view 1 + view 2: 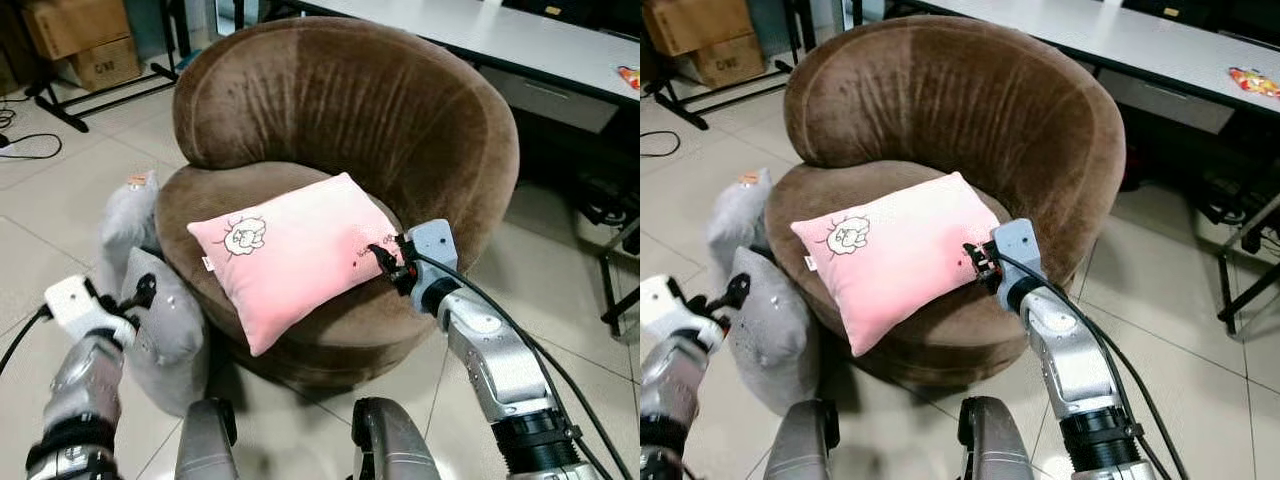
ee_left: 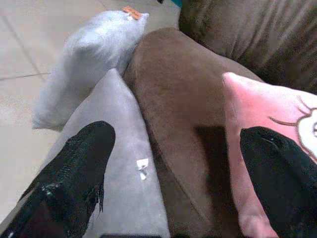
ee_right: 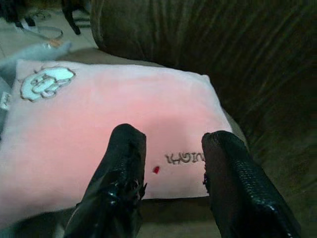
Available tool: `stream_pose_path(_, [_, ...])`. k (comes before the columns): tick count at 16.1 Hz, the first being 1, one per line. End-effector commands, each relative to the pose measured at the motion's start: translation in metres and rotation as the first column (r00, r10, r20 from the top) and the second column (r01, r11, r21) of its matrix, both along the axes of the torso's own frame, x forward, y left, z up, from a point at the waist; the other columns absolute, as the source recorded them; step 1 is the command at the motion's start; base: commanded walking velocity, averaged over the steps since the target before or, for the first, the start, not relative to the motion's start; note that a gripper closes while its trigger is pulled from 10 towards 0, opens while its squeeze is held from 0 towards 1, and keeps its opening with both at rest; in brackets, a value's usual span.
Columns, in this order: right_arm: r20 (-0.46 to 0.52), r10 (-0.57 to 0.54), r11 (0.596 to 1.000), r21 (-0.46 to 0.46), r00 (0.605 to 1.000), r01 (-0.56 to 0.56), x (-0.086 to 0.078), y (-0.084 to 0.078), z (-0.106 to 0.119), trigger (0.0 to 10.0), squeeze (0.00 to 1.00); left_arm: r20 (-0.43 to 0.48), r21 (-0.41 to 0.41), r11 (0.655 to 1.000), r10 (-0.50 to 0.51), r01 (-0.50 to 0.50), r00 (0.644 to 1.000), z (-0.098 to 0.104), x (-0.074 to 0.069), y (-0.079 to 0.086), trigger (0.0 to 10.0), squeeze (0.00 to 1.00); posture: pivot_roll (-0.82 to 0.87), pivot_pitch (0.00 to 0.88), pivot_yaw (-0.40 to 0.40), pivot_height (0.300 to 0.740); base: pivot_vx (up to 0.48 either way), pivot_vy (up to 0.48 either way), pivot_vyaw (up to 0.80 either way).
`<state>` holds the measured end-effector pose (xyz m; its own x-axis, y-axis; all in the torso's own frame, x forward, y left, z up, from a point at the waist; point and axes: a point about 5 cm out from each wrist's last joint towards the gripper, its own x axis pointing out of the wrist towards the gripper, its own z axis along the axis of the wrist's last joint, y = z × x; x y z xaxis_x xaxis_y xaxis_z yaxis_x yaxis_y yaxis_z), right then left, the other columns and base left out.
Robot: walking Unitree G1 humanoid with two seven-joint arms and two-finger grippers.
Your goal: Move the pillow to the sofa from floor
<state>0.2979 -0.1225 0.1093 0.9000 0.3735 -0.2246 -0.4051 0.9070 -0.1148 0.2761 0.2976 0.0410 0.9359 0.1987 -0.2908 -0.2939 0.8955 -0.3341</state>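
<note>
A pink pillow (image 1: 290, 255) with a small sheep picture lies tilted on the seat of the round brown sofa (image 1: 350, 110), one corner hanging over the seat's front edge. My right gripper (image 1: 383, 258) is at the pillow's right edge, open, its fingers (image 3: 124, 163) just above the pink cloth (image 3: 99, 129) near some stitched lettering. My left gripper (image 1: 140, 295) is open low on the left. It hovers beside a grey pillow (image 1: 165, 330) that leans on the sofa's base, with the seat edge between its fingers (image 2: 84, 163).
A second, paler grey pillow (image 1: 128, 225) stands on the tiled floor behind the first. A long white table (image 1: 520, 40) runs along the back right. Cardboard boxes (image 1: 85, 35) and a black stand's feet (image 1: 90, 100) are at the back left.
</note>
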Motion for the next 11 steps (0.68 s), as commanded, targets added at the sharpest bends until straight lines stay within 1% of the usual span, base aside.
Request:
stream_pose_path(1, [0.029,0.002,0.999,-0.044,1.000,-0.001,0.004,0.000,0.004,10.0,0.00,-0.016,0.008,0.997,-0.081,0.081,0.997,-0.002,0.009,-0.014,10.0,1.00,-0.20,0.000,-0.104,0.603,0.000,0.000,0.00])
stream_pose_path(2, [0.029,-0.002,0.999,-0.047,1.000,0.003,0.004,0.000,0.004,10.0,0.00,-0.023,0.017,0.994,-0.105,0.105,0.994,-0.003,0.011,-0.018,10.0,1.00,-0.21,0.000,-0.094,0.603,0.000,0.000,0.00])
stream_pose_path(3, [0.029,-0.016,0.999,-0.044,0.999,0.018,0.003,-0.002,0.004,10.0,0.00,-0.026,0.025,0.990,-0.140,0.141,0.990,-0.002,0.017,-0.026,10.0,1.00,-0.22,0.000,-0.082,0.603,0.000,0.000,0.00])
stream_pose_path(6, [0.018,-0.062,0.997,-0.038,0.998,0.062,-0.004,-0.013,0.002,10.0,0.00,-0.009,0.056,0.984,-0.167,0.167,0.986,0.003,0.027,-0.034,10.0,1.00,-0.26,0.000,-0.052,0.603,0.000,0.000,0.00])
stream_pose_path(8, [0.014,-0.068,0.997,-0.042,0.998,0.069,-0.010,-0.016,0.000,10.0,0.00,-0.006,0.072,0.981,-0.182,0.182,0.983,0.004,0.029,-0.035,10.0,1.00,-0.28,0.013,-0.045,0.603,0.000,0.000,0.00])
stream_pose_path(9, [0.008,-0.078,0.996,-0.051,0.997,0.078,-0.016,-0.020,-0.001,10.0,0.00,-0.014,0.085,0.978,-0.192,0.192,0.981,0.005,0.029,-0.032,10.0,1.00,-0.30,0.055,-0.038,0.603,0.000,0.000,0.00])
stream_pose_path(10, [0.009,-0.081,0.995,-0.052,0.997,0.081,-0.020,-0.022,0.000,10.0,0.00,-0.013,0.088,0.977,-0.192,0.193,0.981,0.005,0.028,-0.031,10.0,1.00,-0.30,0.068,-0.039,0.603,0.000,0.000,0.00])
stream_pose_path(11, [0.010,-0.095,0.994,-0.053,0.995,0.095,-0.026,-0.026,0.002,10.0,0.00,-0.016,0.081,0.980,-0.179,0.180,0.984,0.004,0.026,-0.026,10.0,1.00,-0.31,0.091,-0.044,0.603,0.000,0.000,0.00])
